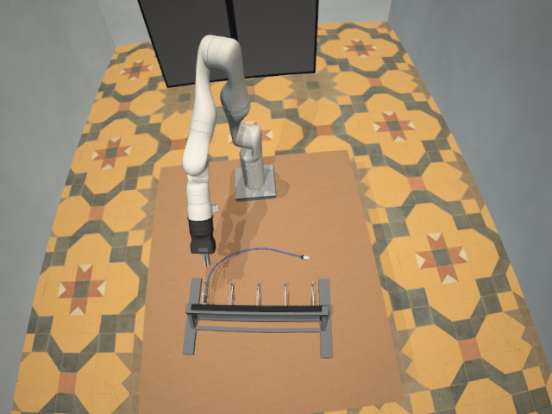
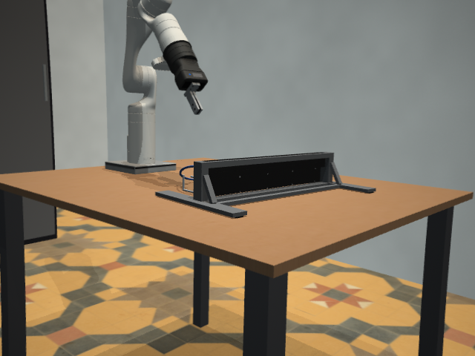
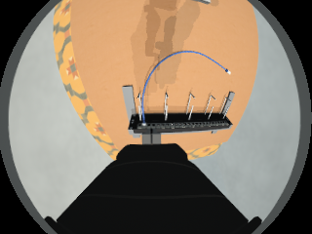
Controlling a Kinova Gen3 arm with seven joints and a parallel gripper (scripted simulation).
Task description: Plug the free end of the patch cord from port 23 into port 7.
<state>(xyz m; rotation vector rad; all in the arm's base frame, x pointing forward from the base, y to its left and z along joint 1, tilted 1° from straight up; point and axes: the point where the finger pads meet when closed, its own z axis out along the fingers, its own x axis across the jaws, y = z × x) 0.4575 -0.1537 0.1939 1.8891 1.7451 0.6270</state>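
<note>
So the blue cord [image 1: 260, 248] [image 3: 186, 52] has one end in the rack [image 1: 190, 341] [image 2: 264, 156] [image 3: 128, 99], and its loose white plug [image 1: 303, 257] [image 3: 229, 72] is on the worktop [image 1: 267, 379] [image 2: 230, 233] [image 3: 210, 83], between rack and arm base [image 1: 238, 194] [image 2: 110, 165]. The gripper [image 1: 206, 266] [image 2: 197, 112] is basically closed, nothing in it, hanging above the worktop near the cord's plugged end, touching nothing. Patterned tile floor [image 1: 423, 311] [image 2: 126, 306], grey walls [image 1: 481, 111] [image 2: 306, 76], dark cabinet [image 1: 276, 35] [image 2: 23, 96] behind the arm.
</note>
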